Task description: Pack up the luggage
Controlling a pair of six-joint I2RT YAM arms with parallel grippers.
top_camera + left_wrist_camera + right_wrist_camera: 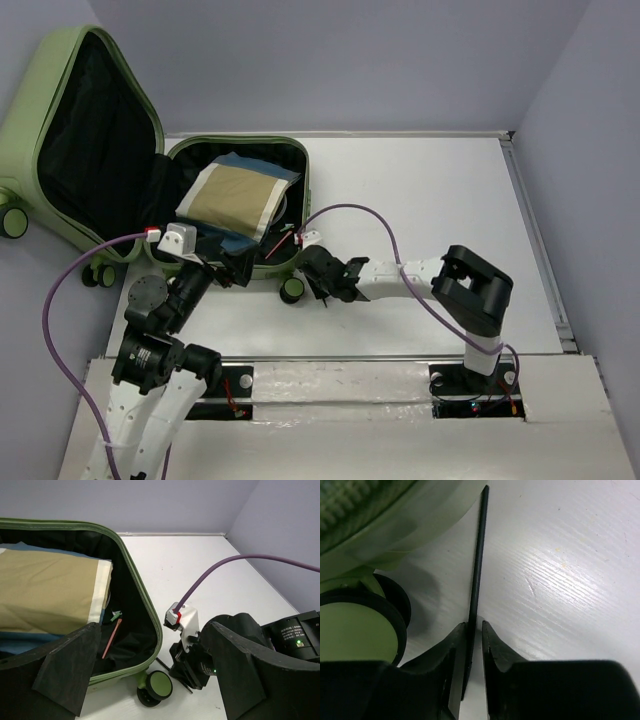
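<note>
The luggage [303,190] lies open at the table's far left with its lid [60,70] leaning back. Inside it a folded tan cloth [230,195] lies on a blue garment [255,165], and a pink stick [112,637] rests on the black lining. My left gripper [225,268] hovers wide open over the luggage's near rim [145,605] and holds nothing. My right gripper [474,625] is down on the table beside a green wheel [350,630]. A thin black stick [479,555] lies between its jaws, touching the left finger, with a slim gap to the right one.
A small green item [116,614] lies by the pink stick. Purple cables [360,210] arc over the table from both wrists. A raised rail [535,240] bounds the table's right side, and grey walls stand behind and to the right.
</note>
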